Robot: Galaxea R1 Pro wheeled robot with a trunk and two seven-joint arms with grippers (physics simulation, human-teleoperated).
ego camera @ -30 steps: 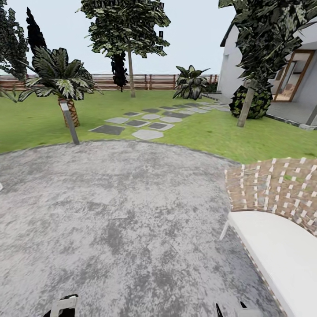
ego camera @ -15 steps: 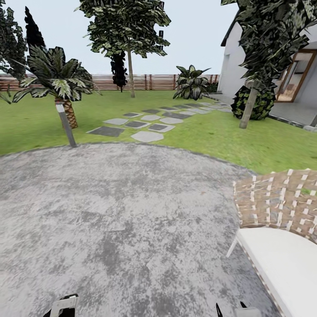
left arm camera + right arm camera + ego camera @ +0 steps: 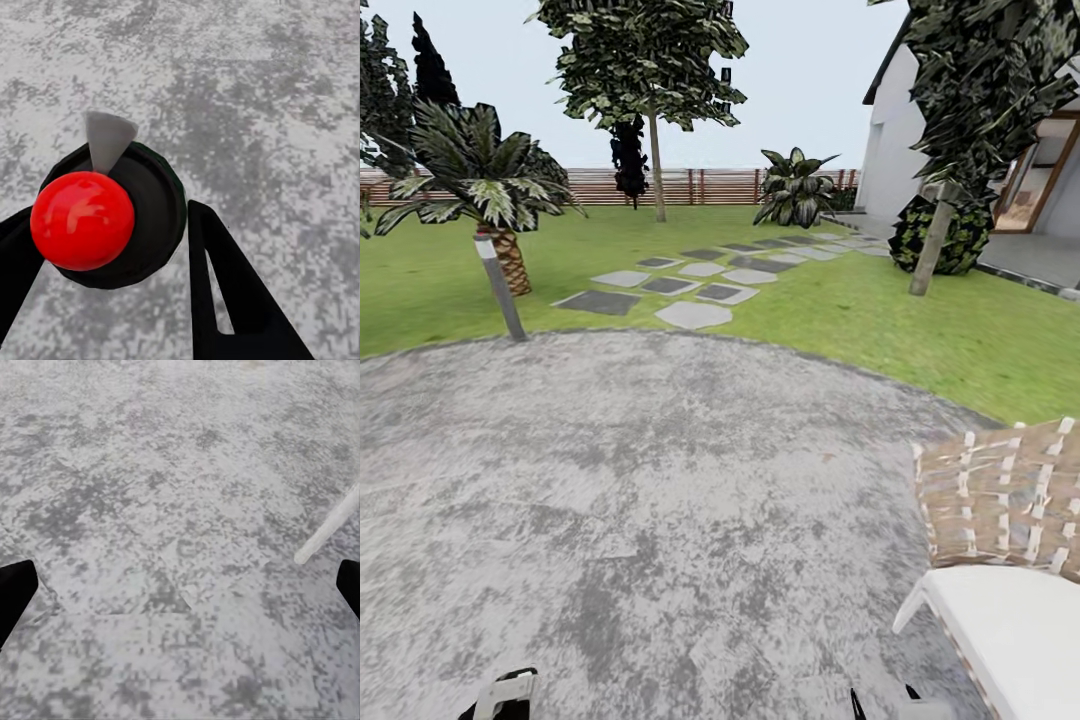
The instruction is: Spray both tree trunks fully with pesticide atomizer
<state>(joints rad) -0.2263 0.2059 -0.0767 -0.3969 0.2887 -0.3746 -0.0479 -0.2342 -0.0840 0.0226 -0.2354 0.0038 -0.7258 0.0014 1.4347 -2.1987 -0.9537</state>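
The pesticide atomizer, a black bottle with a red ball top and a grey nozzle, sits between the black fingers of my left gripper, which is shut on it above grey pavement. My right gripper is open, its fingertips far apart over bare pavement. Across the lawn stand the two trees: one far off by the fence, with a thin-looking trunk, and one at the right near the house, with a leaning trunk.
A round grey paved patch lies under me. A woven chair with a white seat stands close at the right. A short lamp post and a scaly palm stand at the left; stepping stones cross the grass.
The camera has moved forward: the chair has slid toward the lower right of the view and the lawn edge has come nearer. Both arms keep their place in the picture.
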